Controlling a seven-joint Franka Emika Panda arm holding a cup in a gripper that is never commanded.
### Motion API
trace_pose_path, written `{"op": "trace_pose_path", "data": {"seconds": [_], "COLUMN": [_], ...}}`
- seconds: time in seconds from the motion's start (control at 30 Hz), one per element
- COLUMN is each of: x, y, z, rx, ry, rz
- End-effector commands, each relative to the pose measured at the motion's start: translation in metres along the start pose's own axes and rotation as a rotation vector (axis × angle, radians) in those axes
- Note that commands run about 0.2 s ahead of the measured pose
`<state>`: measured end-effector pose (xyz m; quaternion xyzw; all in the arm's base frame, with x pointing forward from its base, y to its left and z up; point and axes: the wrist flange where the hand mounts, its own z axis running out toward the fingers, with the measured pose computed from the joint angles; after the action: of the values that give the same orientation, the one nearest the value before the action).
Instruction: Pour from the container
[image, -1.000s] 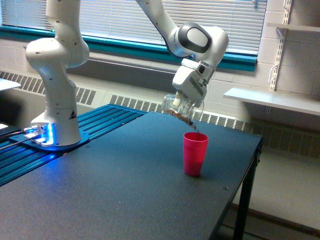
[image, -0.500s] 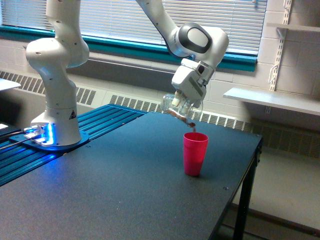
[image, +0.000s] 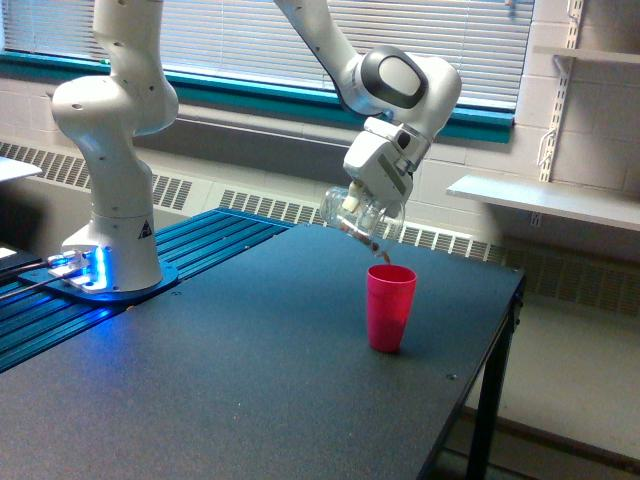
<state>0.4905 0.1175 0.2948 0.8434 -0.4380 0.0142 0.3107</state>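
Container (image: 352, 211) is up in the air, clamped in the jaws of the gripper (image: 362, 205), tipped steeply with its mouth angled down toward the exterior view's right. It's clear, so I can see brownish material lying along its lower side near the lip. A small brown clump (image: 385, 258) sits in the air just below the lip, right over the pink cup (image: 390, 307).

Pink cup stands upright on the dark surface (image: 250, 380), directly under the container's mouth, not touching it. A gap shows between the lip and the cup rim.

Jaws are closed on the container; I can't make out the individual fingers behind the glass, but the grip is holding it at that tilt.

Arm's wrist is bent over, white gripper housing pointing down and toward the exterior view's left. Arm base (image: 108, 255) sits at the exterior view's left on a blue ribbed platform (image: 200, 240), with a blue light glowing at its foot. Base is well apart from the cup.

Behind: window blinds (image: 400, 25), a radiator grille along the wall, a white shelf (image: 545, 200) at the exterior view's right.
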Motion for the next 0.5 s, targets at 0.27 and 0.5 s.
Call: {"op": "trace_pose_path", "data": {"seconds": [0.27,0.5], "x": [-0.003,-0.002], "y": [-0.015,-0.019], "z": [-0.005,-0.005], "rx": [-0.052,-0.065], "ry": [0.018,0.015], "rz": [0.015,0.021]}}
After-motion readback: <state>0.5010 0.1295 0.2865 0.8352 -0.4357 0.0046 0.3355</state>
